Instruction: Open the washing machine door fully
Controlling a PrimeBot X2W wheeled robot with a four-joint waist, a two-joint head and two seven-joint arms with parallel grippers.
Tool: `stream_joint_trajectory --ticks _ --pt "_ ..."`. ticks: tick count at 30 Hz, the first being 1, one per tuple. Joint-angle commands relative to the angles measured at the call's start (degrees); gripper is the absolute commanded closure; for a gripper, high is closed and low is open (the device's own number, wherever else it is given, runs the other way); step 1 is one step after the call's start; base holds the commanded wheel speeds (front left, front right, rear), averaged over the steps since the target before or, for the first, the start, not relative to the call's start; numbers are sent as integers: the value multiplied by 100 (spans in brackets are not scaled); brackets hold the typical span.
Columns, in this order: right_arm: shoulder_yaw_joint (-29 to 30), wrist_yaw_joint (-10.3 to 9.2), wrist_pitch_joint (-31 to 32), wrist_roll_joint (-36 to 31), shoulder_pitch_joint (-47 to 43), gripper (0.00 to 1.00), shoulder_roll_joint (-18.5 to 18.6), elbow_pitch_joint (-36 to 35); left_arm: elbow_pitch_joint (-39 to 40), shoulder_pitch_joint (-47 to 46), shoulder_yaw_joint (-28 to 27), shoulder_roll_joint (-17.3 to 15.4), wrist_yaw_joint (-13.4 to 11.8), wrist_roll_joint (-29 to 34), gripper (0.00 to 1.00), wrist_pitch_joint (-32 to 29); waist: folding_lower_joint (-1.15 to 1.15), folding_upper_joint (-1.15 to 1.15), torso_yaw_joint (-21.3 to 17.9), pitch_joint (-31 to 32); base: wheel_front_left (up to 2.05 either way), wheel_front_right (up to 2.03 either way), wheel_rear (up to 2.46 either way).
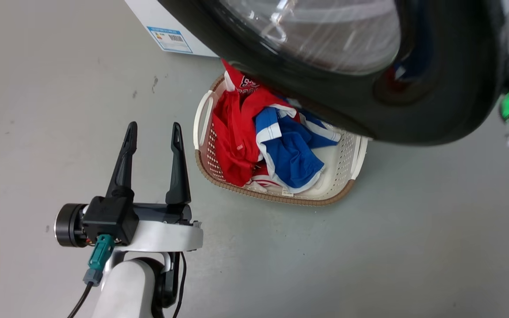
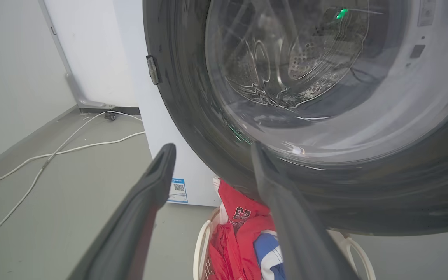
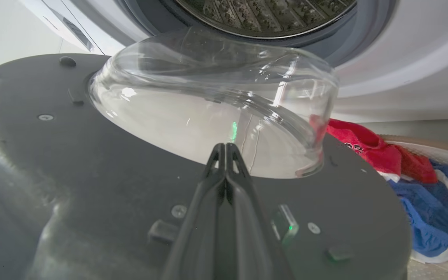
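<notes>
Red/blue clothes [image 1: 241, 132] in basket [image 1: 346, 165] by door [image 1: 440, 106]

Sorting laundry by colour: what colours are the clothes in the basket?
Red and blue clothes, with white trim; the head view shows them best.

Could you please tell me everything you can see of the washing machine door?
The washing machine door is large and round: a glossy black rim around a clear domed glass bowl. Its inner face looks like matte dark grey plastic with screws, the bowl bulging toward the washing machine. It stands swung open, overhanging the laundry basket. The right end effector, shut, points at the inner face; contact is unclear. The left end effector is open and apart from it.
</notes>
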State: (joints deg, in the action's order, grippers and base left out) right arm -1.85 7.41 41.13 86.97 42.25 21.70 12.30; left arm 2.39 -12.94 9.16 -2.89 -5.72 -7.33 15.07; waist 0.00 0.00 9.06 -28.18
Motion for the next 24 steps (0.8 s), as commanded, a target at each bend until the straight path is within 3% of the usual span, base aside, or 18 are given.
stream_joint_trajectory --ticks 1,24 --pt "-51 14 38 50 -186 100 -83 -119 -8 74 -10 1 11 19 0 16 0 0 -10 78 0 0 0" --pt "-623 15 71 392 -2807 100 -888 -1750 -145 682 -122 1 -21 222 0 16 0 0 16 1181 0 0 0"
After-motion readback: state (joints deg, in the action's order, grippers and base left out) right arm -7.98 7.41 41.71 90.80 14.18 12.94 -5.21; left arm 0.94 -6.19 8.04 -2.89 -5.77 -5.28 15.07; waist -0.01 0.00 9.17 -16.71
